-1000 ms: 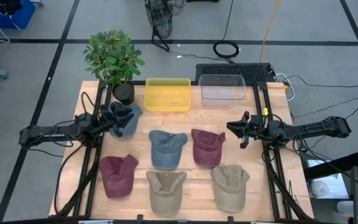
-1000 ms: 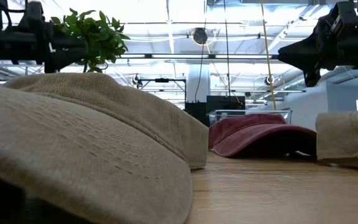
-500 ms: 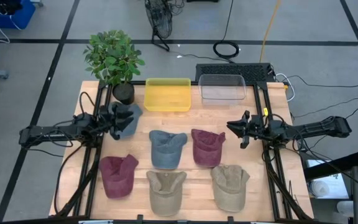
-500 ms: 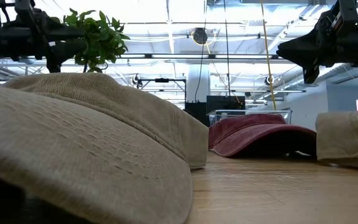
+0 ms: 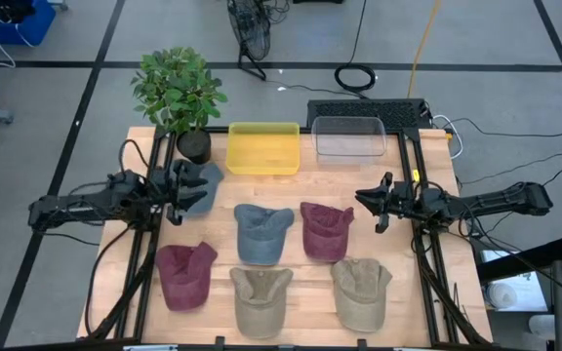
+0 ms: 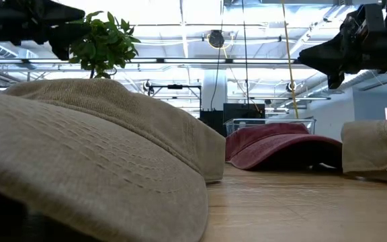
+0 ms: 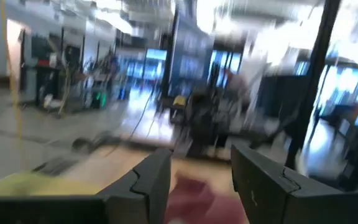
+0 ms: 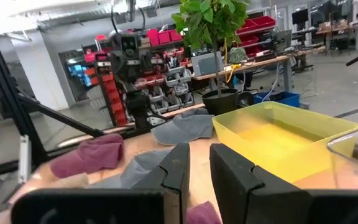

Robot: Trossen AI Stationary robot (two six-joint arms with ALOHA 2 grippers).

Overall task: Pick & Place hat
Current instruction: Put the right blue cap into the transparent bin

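Six hats are lying on the worktop [image 5: 301, 285]: two blue-grey, two maroon, two tan. Both tools, left tool [image 5: 174, 198] and right tool [image 5: 371, 207], are hovering open, gripping nothing.

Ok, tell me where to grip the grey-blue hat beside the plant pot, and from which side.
Take the grey-blue hat by the crumpled crown fabric on its left edge, coming in from the left and above, probably. It lies flat and slumped, so a raised fold is the likeliest thing to pinch. The left gripper hangs open right at that edge; the plant pot crowds the far side.
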